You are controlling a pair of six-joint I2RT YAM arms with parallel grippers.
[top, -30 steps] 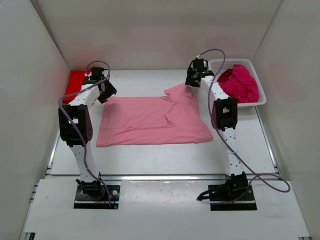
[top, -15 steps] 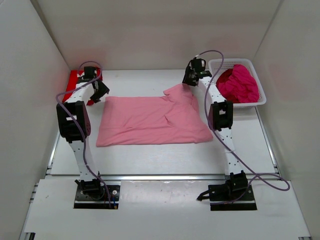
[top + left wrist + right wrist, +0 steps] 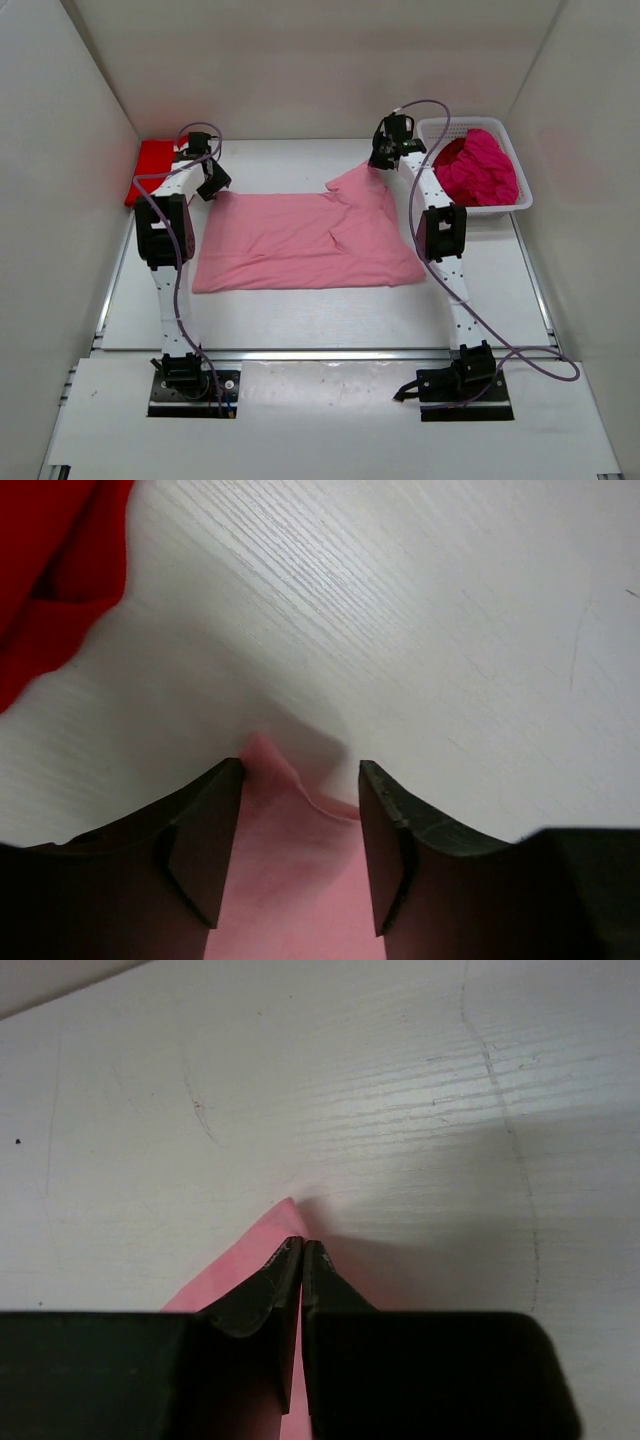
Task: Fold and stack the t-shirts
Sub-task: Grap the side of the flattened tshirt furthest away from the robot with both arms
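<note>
A light pink t-shirt (image 3: 300, 240) lies spread flat on the table. My left gripper (image 3: 214, 185) is open over its far left corner, and that pink corner (image 3: 290, 860) lies between the two fingers. My right gripper (image 3: 378, 163) is shut on the shirt's far right corner (image 3: 255, 1250) and holds it slightly raised. A bright red t-shirt (image 3: 150, 163) lies at the far left by the wall and shows in the left wrist view (image 3: 50, 570). A deep magenta t-shirt (image 3: 480, 165) is heaped in the basket.
A white mesh basket (image 3: 520, 200) stands at the far right. White walls close in the table on the left, back and right. The pink shirt has a folded ridge near its right side.
My left gripper moved out toward the red shirt, then came back right onto the pink shirt's far left corner. My right gripper closed on the far right corner.
</note>
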